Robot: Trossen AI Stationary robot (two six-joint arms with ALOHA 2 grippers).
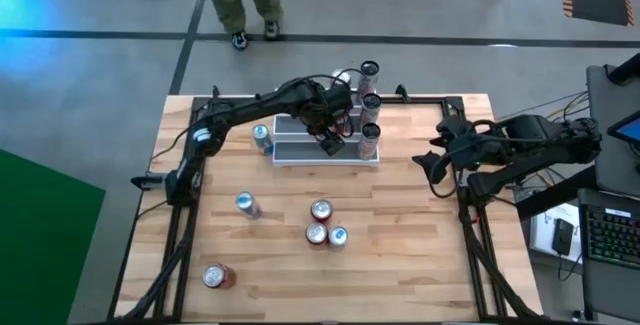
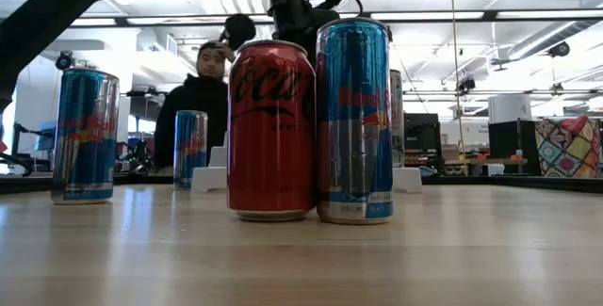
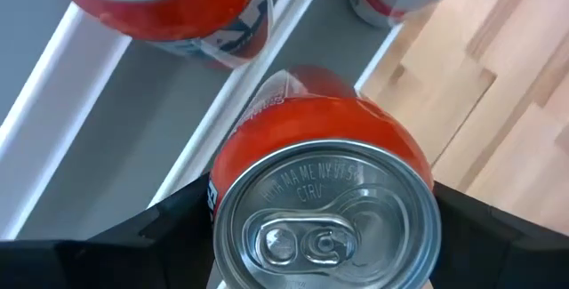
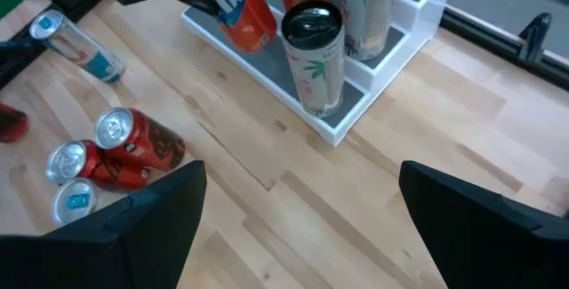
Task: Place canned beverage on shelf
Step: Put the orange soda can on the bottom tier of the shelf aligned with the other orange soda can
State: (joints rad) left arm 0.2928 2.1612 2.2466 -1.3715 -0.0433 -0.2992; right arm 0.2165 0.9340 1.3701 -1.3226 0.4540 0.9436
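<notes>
While the right gripper [image 1: 432,168] waits with fingers spread near the wooden bench's [image 1: 420,265] right edge, the left gripper [image 1: 331,143] grasps an upright orange aluminium can [image 3: 324,191] between its fingers over the lowest step of the white-edged, grey-treaded tiered shelf [image 1: 300,151] at the far edge.

table [image 1: 420,265]: wood | on it: shelf [image 1: 300,153], 6 loose cans | shelf: 3 cans at right end

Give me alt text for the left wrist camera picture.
An orange can, seen from above with its silver pull-tab top, sits between the left gripper's dark fingers over the grey-and-white shelf. Another orange can stands on the shelf beyond, with wooden table alongside.
</notes>
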